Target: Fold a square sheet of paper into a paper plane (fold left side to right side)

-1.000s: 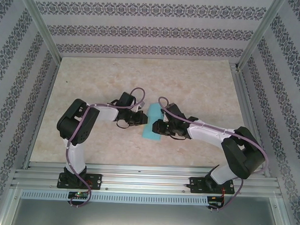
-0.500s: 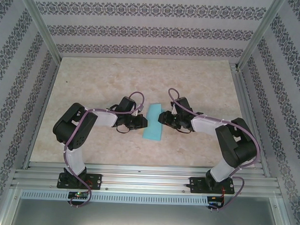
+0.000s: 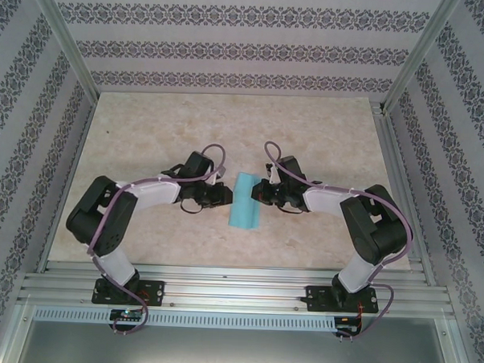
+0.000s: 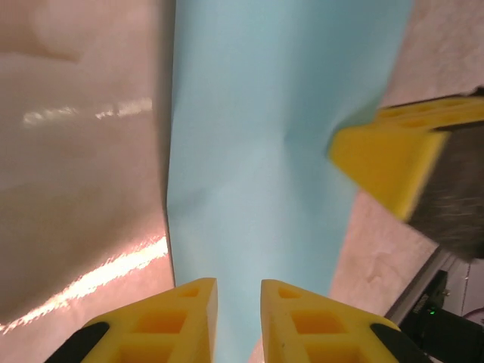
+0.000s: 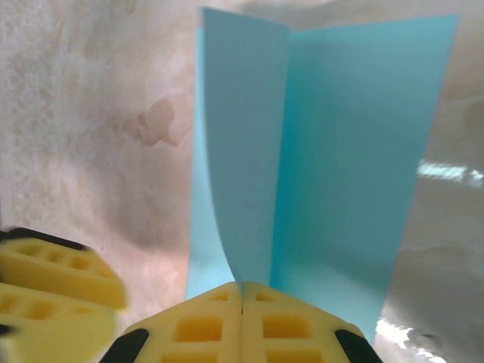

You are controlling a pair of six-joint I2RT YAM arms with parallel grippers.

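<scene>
Centred on the marbled tabletop, the square sheet of paper is pinched by a raised flap in the fully closed right gripper, presumably for folding across, while the slightly parted, empty left gripper is poised opposite.

The square sheet of paper looks thin, smooth and matt against the glossy, marbled desk, the left gripper has fingers of matt yellow moulded plastic, and ribbed bare-metal rails edge the desk.
</scene>
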